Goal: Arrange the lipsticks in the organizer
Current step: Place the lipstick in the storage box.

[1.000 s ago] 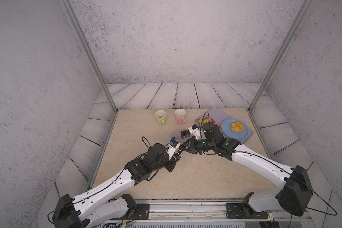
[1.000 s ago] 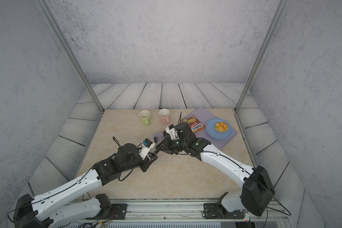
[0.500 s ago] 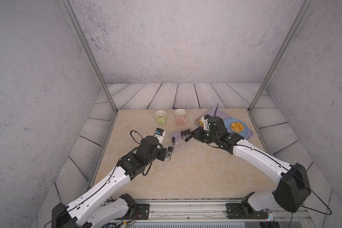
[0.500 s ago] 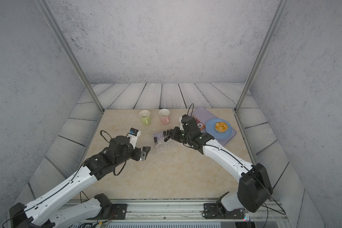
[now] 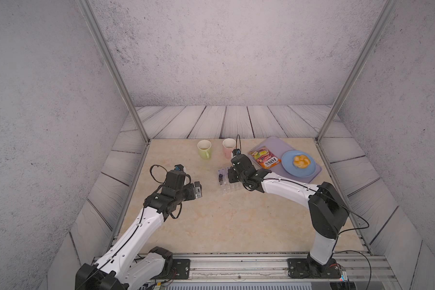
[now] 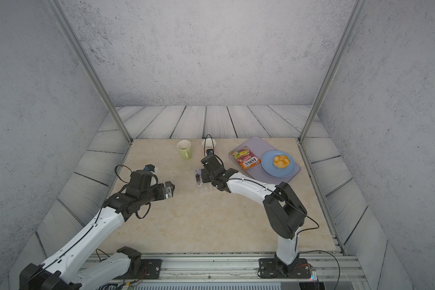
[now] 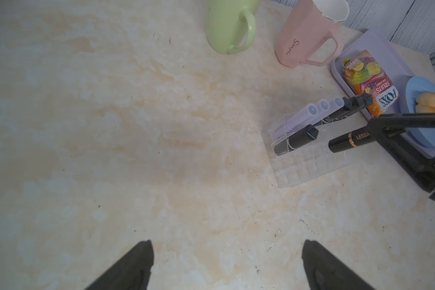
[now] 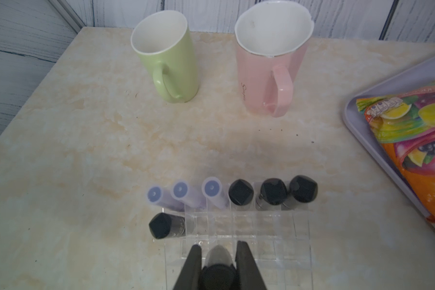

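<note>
Fingers (image 8: 194,258) of your right gripper (image 8: 217,247) are clamped on the upper end of the last black lipstick (image 7: 349,141), tube hanging tip-down so it can drop straight into a cell. It hovers over empty cells of the organizer (image 7: 304,173). Seven other lipsticks (image 8: 240,192) already stand in it. Left gripper (image 7: 226,244) is spread wide, empty and well apart, likely to leave room.
</note>
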Motion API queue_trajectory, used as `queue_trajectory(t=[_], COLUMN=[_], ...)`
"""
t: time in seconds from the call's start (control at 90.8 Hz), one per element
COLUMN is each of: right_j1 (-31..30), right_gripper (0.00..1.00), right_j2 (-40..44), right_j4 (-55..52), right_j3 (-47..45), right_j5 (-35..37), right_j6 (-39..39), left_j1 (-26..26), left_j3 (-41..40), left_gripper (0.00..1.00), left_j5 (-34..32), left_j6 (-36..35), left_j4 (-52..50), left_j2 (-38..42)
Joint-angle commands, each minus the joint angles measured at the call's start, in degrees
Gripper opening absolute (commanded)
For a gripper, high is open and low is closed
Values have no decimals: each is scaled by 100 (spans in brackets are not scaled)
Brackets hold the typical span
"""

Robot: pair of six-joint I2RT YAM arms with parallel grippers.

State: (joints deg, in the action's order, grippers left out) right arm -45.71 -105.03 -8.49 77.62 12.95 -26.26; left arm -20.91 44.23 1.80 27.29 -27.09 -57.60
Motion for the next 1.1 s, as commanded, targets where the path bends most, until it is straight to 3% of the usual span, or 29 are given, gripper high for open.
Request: queue_trajectory(t=[0.0, 0.859, 0.903, 0.991, 1.09], right_j1=[-127, -265, -275, -280, -276], right_gripper=[0, 0, 6, 28, 41], right_j2=[-148, -827, -830, -769, -620], right_j4=[166, 527, 505, 348, 126], right_j3=[224, 248, 271, 358, 507], right_j5=[229, 544, 560, 510, 494], right_j6=[141, 121, 129, 75, -35], left_j1=[83, 175, 175, 175, 183], left_j3=[-30, -28, -28, -36, -37], left_gripper=[98, 96, 96, 96, 96], left_j5=[105, 390, 391, 392, 391], left_j6=[25, -112, -110, -110, -108], left_j4=[-3, 108, 116, 116, 114], left_j2=[6, 29, 30, 38, 39])
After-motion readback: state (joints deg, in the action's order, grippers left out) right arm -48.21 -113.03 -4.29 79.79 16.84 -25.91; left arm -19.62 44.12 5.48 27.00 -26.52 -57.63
